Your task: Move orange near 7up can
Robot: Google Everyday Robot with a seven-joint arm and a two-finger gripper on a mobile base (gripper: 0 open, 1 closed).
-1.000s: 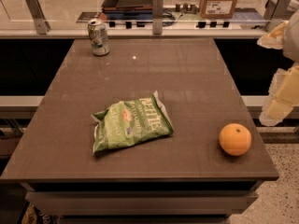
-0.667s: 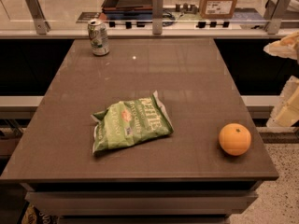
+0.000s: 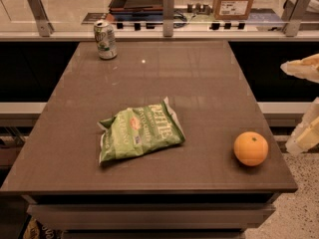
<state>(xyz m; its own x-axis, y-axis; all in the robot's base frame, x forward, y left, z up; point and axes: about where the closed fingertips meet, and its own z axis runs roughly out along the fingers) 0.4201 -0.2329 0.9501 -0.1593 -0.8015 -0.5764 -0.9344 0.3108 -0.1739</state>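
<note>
Here the orange [image 3: 250, 148] sits well right of the bag [image 3: 140, 131]. The can [image 3: 105, 39] stands upright far behind the bag, slightly left. The gripper [image 3: 303, 103] hangs farther right, off the table [image 3: 209, 83]; I cannot tell its state.

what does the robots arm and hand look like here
Only the hand shows, at the picture's right edge, off the table and to the right of the orange: ragged-edged cream-yellow, wrapped-looking pieces, one pointed above, one blocky below. No cables or markings are visible.
</note>
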